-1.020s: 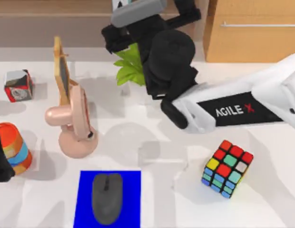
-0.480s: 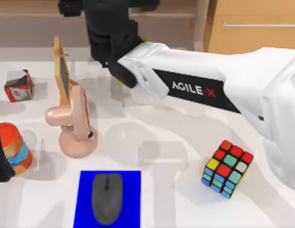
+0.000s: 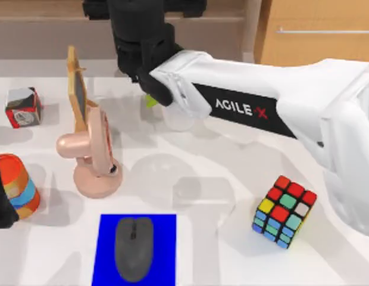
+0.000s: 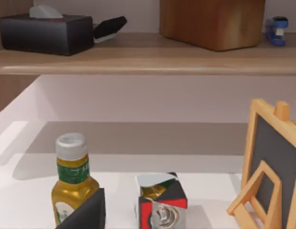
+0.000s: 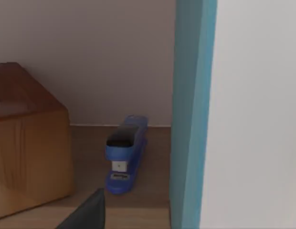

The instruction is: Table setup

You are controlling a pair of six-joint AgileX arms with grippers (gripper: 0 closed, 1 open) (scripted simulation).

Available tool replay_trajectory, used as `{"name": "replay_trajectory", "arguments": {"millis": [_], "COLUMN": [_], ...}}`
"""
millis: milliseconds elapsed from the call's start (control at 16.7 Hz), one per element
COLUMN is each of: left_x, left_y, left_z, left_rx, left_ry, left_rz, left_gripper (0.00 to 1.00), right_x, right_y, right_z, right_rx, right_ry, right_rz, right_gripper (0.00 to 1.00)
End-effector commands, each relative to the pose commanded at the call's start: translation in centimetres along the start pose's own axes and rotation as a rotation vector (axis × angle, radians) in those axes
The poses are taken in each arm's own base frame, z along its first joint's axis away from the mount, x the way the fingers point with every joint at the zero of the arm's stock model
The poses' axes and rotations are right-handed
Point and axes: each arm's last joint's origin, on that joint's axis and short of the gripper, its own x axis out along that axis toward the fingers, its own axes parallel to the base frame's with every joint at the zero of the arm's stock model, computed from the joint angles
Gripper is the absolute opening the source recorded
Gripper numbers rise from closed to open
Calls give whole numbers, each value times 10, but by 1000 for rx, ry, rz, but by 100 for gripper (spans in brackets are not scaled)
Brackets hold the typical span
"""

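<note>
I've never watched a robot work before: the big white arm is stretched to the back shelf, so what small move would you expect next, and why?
Probably a short ease forward toward the blue stapler. The right arm reaches across the table to the shelf, and its wrist view looks at the stapler beside the wooden box, not yet at it.

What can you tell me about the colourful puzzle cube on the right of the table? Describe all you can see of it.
The puzzle cube has a black frame and a three-by-three grid of glossy stickers on each face: red, yellow, white, green, blue and orange tiles, scrambled. It looks like plastic. It rests on the white table, turned cornerwise to the table's edges, to the right of the blue mat. Nothing else touches it; the right arm passes above and beyond it.
</note>
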Motion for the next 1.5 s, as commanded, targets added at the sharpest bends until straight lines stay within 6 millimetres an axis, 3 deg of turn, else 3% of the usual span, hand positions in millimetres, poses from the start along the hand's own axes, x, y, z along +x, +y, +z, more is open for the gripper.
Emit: {"name": "replay_trajectory", "arguments": {"millis": [360,600,1380,1500], "left_x": [0,0,0,0], "left_y": [0,0,0,0], "left_z": [0,0,0,0], "left_rx": [0,0,0,0], "left_ry": [0,0,0,0], "left_rz": [0,0,0,0], "left_gripper": [100,100,100,100], "right_x": [18,21,21,21], "right_y": [0,-1,-1,-1], "right_z": [1,-1,-1,-1], "right_rx": [4,1,1,1], "right_ry": [-3,1,1,1], "right_rz": [-4,-4,-4,-4], "right_gripper": [100,100,2,0]}}
